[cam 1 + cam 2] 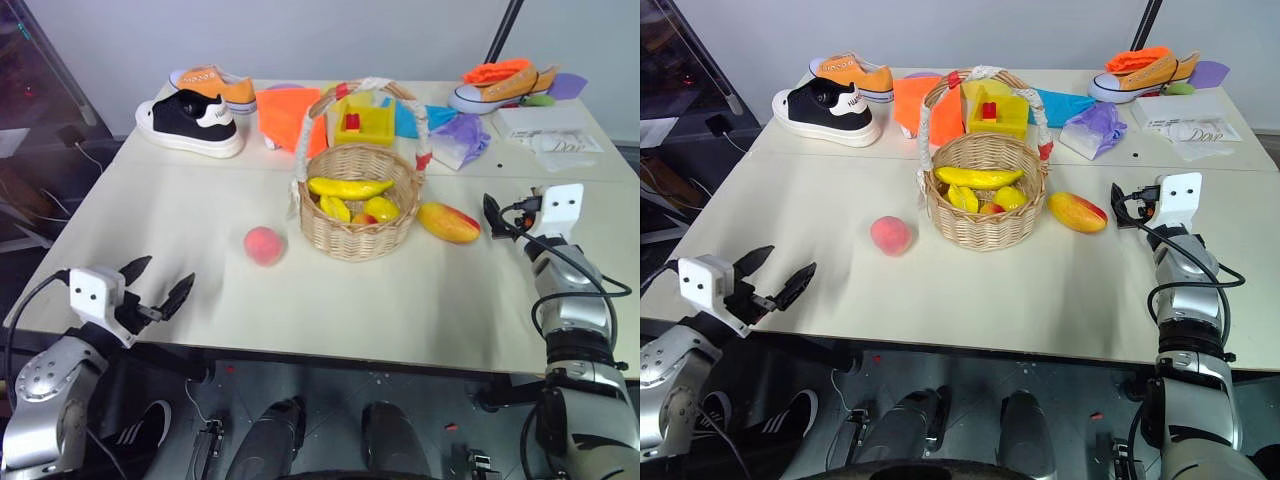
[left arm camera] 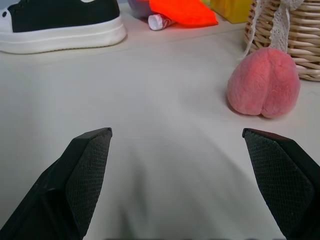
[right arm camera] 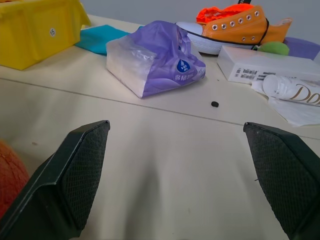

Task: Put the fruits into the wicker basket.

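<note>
A pink-red peach (image 1: 264,245) lies on the cream table just left of the wicker basket (image 1: 355,235), close to its wall but apart. The basket stands mid-table with a banana and other fruits inside and its cloth-wrapped handle arched over. A yellow-orange mango (image 1: 448,222) lies on the table right of the basket. My left gripper (image 1: 163,275) hovers open near the front left edge, aimed toward the peach (image 2: 264,82), nothing between its fingers. My right gripper (image 3: 177,125) is open and empty just right of the mango, whose edge (image 3: 7,175) shows beside one finger.
Behind the basket sit a yellow plastic box (image 1: 365,122), an orange cloth (image 1: 285,115) and a purple tissue pack (image 1: 460,138). A black-and-white sneaker (image 1: 190,125) and an orange one (image 1: 215,85) stand back left; another orange sneaker (image 1: 500,88) and papers (image 1: 555,135) back right.
</note>
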Tool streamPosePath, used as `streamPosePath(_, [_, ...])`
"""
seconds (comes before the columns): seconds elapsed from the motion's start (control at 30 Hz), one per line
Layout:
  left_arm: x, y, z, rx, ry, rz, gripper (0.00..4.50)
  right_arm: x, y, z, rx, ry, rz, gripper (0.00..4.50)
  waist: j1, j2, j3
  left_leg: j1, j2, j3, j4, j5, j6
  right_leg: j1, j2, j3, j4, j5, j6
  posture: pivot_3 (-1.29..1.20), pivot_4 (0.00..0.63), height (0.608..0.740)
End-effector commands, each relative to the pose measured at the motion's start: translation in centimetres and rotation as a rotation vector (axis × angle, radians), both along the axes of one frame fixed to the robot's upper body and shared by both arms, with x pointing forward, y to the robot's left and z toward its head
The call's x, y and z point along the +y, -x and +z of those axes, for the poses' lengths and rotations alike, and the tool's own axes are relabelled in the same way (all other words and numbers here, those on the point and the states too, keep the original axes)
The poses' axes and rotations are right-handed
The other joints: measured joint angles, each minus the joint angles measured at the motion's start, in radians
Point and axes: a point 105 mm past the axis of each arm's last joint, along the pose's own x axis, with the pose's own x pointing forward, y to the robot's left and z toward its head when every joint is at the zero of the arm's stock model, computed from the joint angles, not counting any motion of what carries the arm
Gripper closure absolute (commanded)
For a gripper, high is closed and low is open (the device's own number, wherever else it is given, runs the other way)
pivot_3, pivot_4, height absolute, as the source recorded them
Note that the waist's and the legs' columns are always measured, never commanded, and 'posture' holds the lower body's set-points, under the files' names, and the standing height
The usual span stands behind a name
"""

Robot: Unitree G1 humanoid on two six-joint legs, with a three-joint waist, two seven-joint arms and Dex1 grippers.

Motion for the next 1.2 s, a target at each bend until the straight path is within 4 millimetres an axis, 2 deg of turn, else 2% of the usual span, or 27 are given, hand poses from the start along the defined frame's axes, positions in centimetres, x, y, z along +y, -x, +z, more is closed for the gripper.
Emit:
streamPosePath(0.03, [-0.5, 0.1, 1.1, -0.048, -0.022, -0.036, 0.0, -0.1, 0.1, 1.9, -0.076, 0.004, -0.014, 0.03, 0.0, 0.0, 0.0, 0.0, 0.0, 0.0, 0.0, 0.0, 0.0, 0.0, 0.0, 0.0, 0.0, 0.0, 0.0, 0.0, 0.15, 0.74])
streamPosePath(0.3, [-0.5, -0.5, 1.7, -0.068, -0.029, -0.046, 0.0, -0.8, 0.3, 2.0, -0.084, -0.003, -0.041, 0.03, 0.0, 0.0, 0.0, 0.0, 0.0, 0.001, 0.0, 0.0, 0.0, 0.0, 0.0, 0.0, 0.0, 0.0, 0.0, 0.0, 0.15, 0.74])
streamPosePath(0.6, [-1.1, -0.4, 1.8, -0.076, -0.011, -0.083, 0.0, -0.6, 0.3, 1.9, -0.085, -0.002, -0.034, 0.03, 0.0, 0.0, 0.0, 0.0, 0.0, 0.002, 0.0, 0.0, 0.0, -0.001, 0.0, 0.001, 0.0, 0.0, 0.0, 0.0, 0.15, 0.74])
streamPosePath(0.83, [-1.9, 0.0, 2.7, -0.12, 0.016, -0.136, 0.0, -0.7, 0.6, 2.1, -0.099, 0.003, -0.025, 0.03, 0.0, 0.0, 0.0, 0.0, 0.001, 0.002, 0.0, 0.0, 0.0, -0.001, 0.0, 0.001, 0.0, 0.0, 0.0, 0.0, 0.15, 0.74])
streamPosePath(0.93, [-1.9, -0.3, 2.3, -0.105, 0.028, -0.128, 0.0, -0.7, 0.8, 2.2, -0.105, -0.002, -0.023, 0.03, 0.0, 0.0, 0.0, 0.0, 0.001, 0.002, 0.0, 0.0, 0.0, -0.001, 0.0, 0.001, 0.0, 0.0, 0.0, 0.0, 0.15, 0.74])
streamPosePath(1.03, [-3.4, -0.4, 2.5, -0.094, 0.025, -0.198, 0.0, 0.4, 1.5, 2.9, -0.14, -0.04, 0.067, 0.03, 0.001, 0.0, 0.0, 0.0, 0.001, 0.002, 0.0, 0.0, 0.0, -0.001, 0.0, 0.002, 0.0, 0.0, 0.0, 0.0, 0.15, 0.74])
streamPosePath(1.13, [-5.6, -0.3, 4.1, -0.119, 0.038, -0.301, 0.0, 2.6, 2.9, 4.0, -0.162, -0.119, 0.259, 0.03, 0.003, -0.001, 0.0, 0.0, 0.001, 0.002, 0.0, 0.0, 0.001, -0.001, 0.0, 0.002, 0.0, 0.0, 0.0, 0.0, 0.15, 0.74])
streamPosePath(1.2, [-7.8, 0.2, 5.4, -0.118, 0.055, -0.415, 0.0, 4.0, 4.6, 4.3, -0.107, -0.053, 0.392, 0.03, 0.003, -0.001, 0.0, 0.0, 0.001, 0.002, 0.0, -0.001, 0.001, 0.0, 0.0, 0.002, 0.0, 0.0, 0.0, 0.0, 0.15, 0.74])
